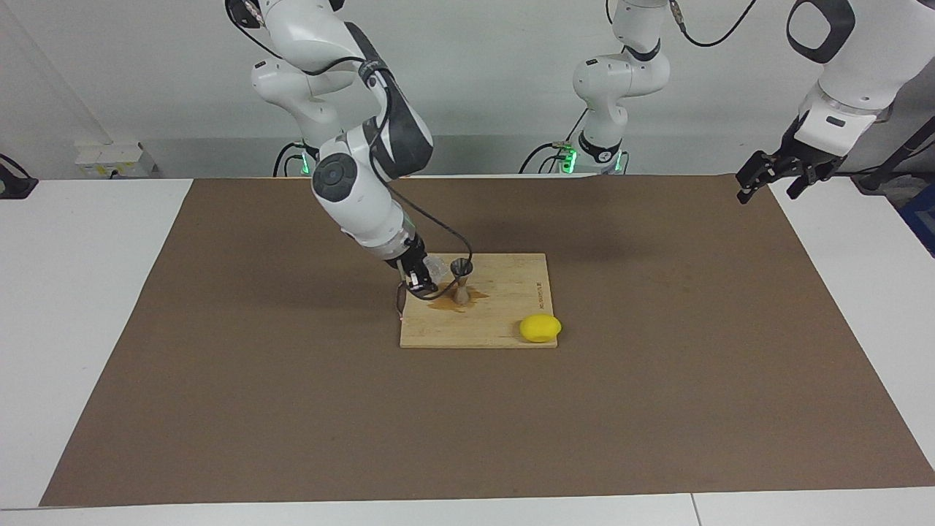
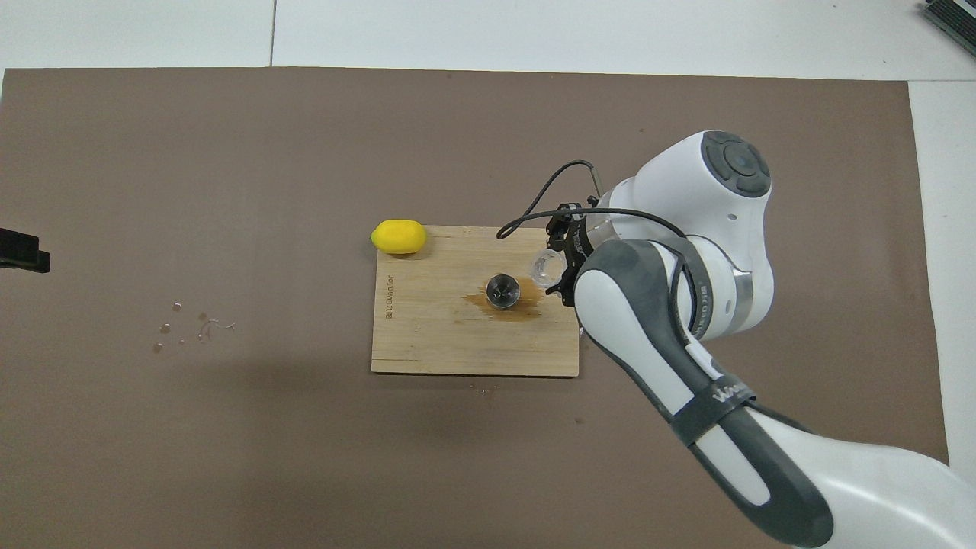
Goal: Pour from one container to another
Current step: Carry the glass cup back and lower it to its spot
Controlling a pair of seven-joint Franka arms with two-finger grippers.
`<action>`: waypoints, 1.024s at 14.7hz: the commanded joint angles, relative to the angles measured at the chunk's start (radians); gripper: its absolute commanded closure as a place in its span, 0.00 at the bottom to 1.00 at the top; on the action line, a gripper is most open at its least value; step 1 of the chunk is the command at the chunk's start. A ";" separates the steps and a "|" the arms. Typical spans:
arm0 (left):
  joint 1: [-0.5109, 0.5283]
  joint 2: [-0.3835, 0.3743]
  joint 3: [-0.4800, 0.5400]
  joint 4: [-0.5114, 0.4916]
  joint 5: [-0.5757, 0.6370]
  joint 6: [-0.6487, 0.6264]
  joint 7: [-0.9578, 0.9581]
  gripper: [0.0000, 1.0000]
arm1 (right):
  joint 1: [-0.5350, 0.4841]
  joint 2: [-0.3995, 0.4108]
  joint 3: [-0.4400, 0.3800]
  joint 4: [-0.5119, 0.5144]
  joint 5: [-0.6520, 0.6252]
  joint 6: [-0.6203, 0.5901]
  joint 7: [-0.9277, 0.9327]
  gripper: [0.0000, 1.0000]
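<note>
The small grey metal jigger [image 1: 461, 280] [image 2: 503, 290] stands upright on the wooden cutting board [image 1: 504, 321] [image 2: 427, 343], in a brown puddle [image 1: 445, 302] [image 2: 526, 311]. My right gripper [image 1: 427, 278] [image 2: 557, 267] is shut on the clear glass cup [image 1: 437, 269] [image 2: 546, 267]. It holds the cup tilted, well above the board, close beside the jigger's rim toward the right arm's end. My left gripper [image 1: 773, 175] [image 2: 21, 252] hangs open and waits high above the middle of the mat's edge at the left arm's end.
A yellow lemon [image 1: 540, 328] [image 2: 398, 236] lies at the board's corner farthest from the robots, toward the left arm's end. A few droplets [image 2: 183, 328] dot the brown mat [image 1: 657, 409] toward the left arm's end. White table surrounds the mat.
</note>
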State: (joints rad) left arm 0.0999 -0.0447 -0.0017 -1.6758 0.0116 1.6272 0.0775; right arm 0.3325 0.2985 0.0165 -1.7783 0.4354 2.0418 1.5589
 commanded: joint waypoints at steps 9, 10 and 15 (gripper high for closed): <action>-0.057 0.023 0.026 0.018 0.014 -0.007 -0.010 0.00 | -0.329 -0.070 0.010 -0.254 0.206 0.011 -0.522 1.00; -0.060 0.022 0.026 0.018 0.013 -0.007 -0.010 0.00 | -0.345 -0.055 0.010 -0.253 0.215 0.012 -0.549 1.00; -0.066 0.019 0.028 0.016 0.013 -0.001 -0.010 0.00 | -0.435 0.007 0.011 -0.250 0.301 0.001 -0.634 1.00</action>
State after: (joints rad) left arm 0.0577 -0.0245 0.0049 -1.6694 0.0132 1.6345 0.0775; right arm -0.0642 0.2865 0.0137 -2.0233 0.6987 2.0423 0.9761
